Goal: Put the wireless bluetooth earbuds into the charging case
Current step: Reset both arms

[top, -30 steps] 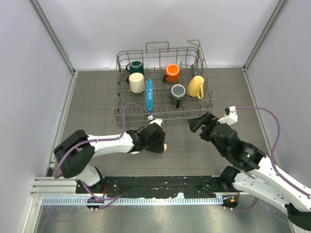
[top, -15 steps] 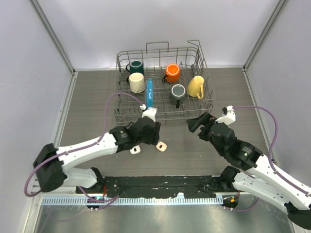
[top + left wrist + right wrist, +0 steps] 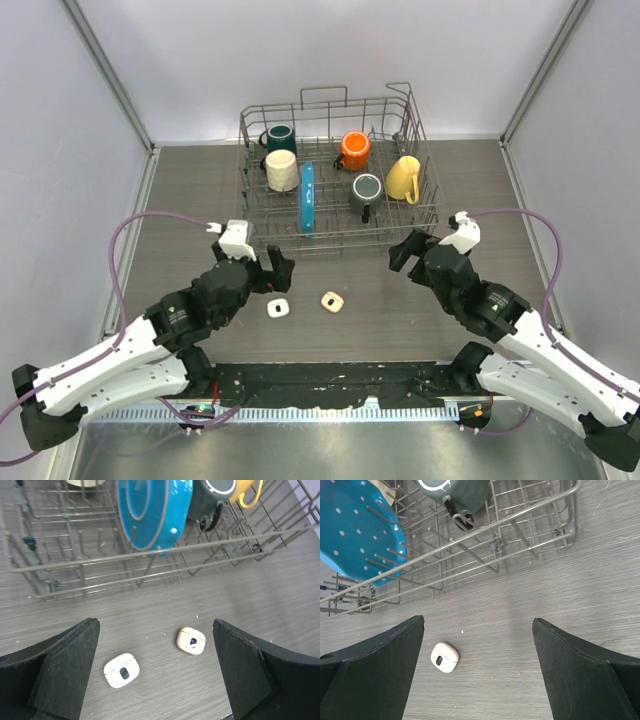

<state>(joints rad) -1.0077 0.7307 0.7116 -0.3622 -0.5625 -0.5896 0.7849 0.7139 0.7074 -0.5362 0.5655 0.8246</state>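
- Left hand: jaws wide, nothing between them, held above the surface.
- Right hand: also wide, empty.
- White charging case and cream charging case: lying apart on the surface between the hands, in front of the dish rack.

1. From the top external view we look steeply down from above and behind the arm bases, which sit at 6 o'clock. The wire rack stands at 12 o'clock on the desk, and we see the whole workspace from afar.
2. From the left wrist we look down at the desk from close by, between the left fingers, facing about 1 o'clock towards the rack's near rail.
3. From the right wrist we look from similarly close, between the right fingers, facing about 11 o'clock.
4. All three views share the blue plate, the dark mug and the rack's near rail.
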